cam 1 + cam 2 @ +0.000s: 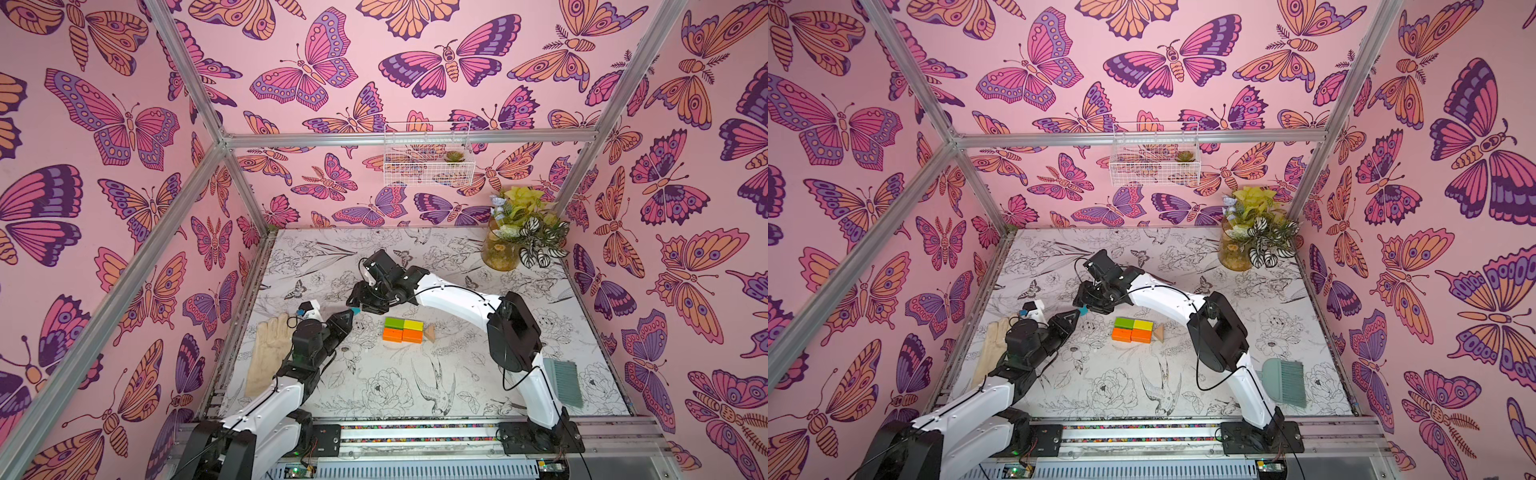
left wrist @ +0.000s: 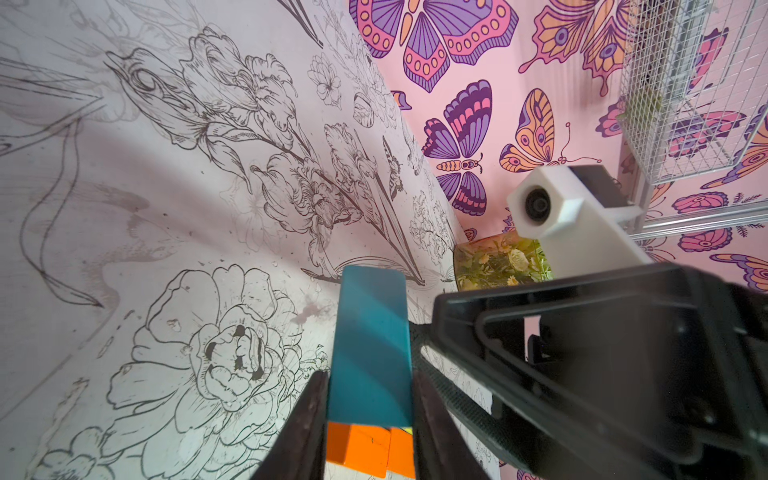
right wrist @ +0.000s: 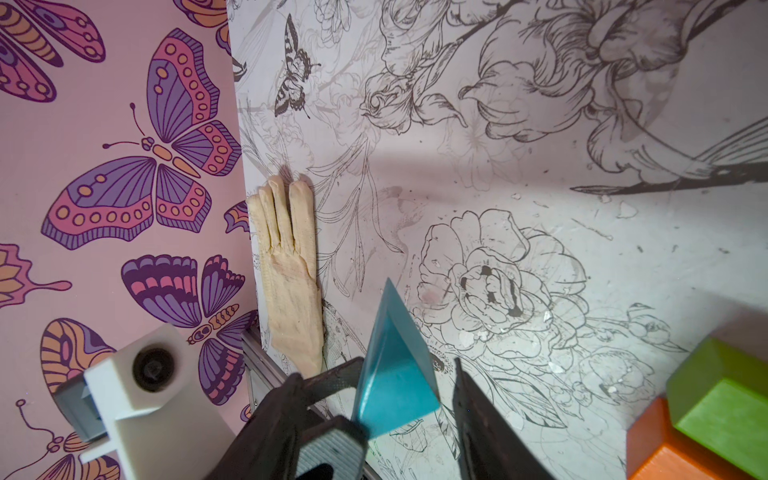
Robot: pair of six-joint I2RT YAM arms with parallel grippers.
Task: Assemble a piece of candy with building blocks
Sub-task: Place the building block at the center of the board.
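The teal wedge [image 2: 370, 332] sat clamped in the left gripper [image 2: 368, 378], apparently lifted clear, near the block rectangle [image 1: 402, 329]; the right gripper [image 3: 407, 374] straddled it, a gap showing on one side. It looked light, rigid and slick-painted, best pinched across flat parallel faces. The floral tabletop [image 1: 457, 374] lay flat; butterfly walls [image 1: 124, 124] hemmed it in.

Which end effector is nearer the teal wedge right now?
Left. The left end effector is clamped on the teal wedge; the right end effector sits just beside it, jaws apart.

Between glove [image 1: 266, 353] and green block [image 1: 393, 323], both hands block the bare table [image 1: 365, 357].
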